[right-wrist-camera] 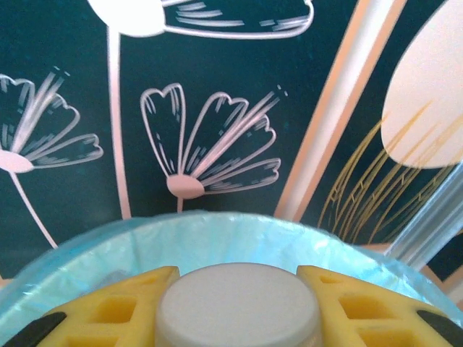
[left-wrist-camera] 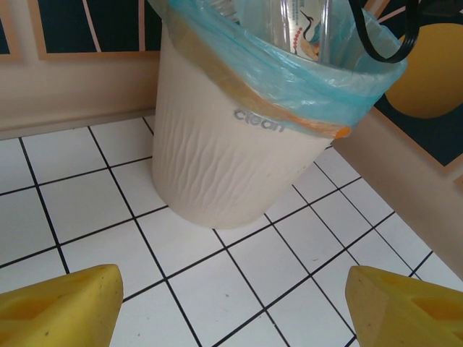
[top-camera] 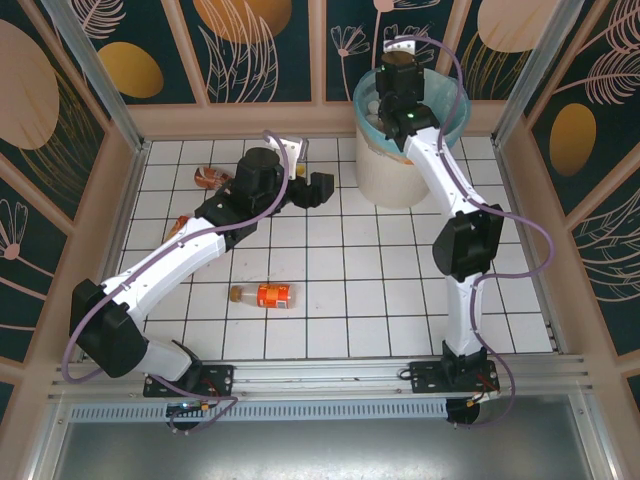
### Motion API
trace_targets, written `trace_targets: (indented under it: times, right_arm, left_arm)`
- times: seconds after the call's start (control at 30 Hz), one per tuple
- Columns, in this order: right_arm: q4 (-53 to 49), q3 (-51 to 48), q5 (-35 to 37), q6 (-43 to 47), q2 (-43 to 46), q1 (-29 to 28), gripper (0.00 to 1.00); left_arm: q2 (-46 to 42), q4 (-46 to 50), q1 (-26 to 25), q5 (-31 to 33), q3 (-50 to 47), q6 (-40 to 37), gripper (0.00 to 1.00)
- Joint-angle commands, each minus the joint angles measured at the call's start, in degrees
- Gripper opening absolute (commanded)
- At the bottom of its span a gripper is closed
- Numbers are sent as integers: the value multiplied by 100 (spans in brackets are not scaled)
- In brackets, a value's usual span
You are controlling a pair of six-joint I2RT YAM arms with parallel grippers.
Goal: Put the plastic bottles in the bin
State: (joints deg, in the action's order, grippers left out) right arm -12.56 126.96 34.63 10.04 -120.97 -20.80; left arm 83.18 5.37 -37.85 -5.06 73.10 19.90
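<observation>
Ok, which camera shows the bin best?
The left wrist view: the bin stands there nearly whole, with its ribbed white wall and the blue bag over the rim. In the top view the right arm covers part of its mouth. In the right wrist view a strip of its bag-lined rim curves behind the held bottle.

The bin (left-wrist-camera: pixel 217 166) is carrying the grey word "clean" on its white wall just under the rim, and no other lettering is coming through legibly.
</observation>
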Motion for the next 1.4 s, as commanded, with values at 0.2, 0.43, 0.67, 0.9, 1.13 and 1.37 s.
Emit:
trace_targets:
  times: [0.2, 0.43, 0.67, 0.9, 1.13, 1.37]
  right_arm:
    - [-761, 196, 61, -929, 121, 296, 54]
    - [-817, 28, -213, -1102, 214, 426, 52]
    - [-1147, -131, -660, -1495, 225, 433, 45]
    - [-1529, -425, -1494, -1958, 222, 544, 42]
    - [-2142, 100, -1819, -2103, -13, 595, 40]
    - [-2464, 1220, -1930, -1983, 313, 402, 46]
  left_arm:
    - [-74, -80, -12, 189, -61, -77, 82]
    - [-47, -15, -17, 253, -36, -125, 82]
    - [-36, 45, -8, 366, -16, -157, 83]
    - [14, 205, -19, 514, 73, -122, 83]
    - [6, 246, -18, 590, 89, -93, 83]
    - [-142, 497, -20, 929, 169, 203, 83]
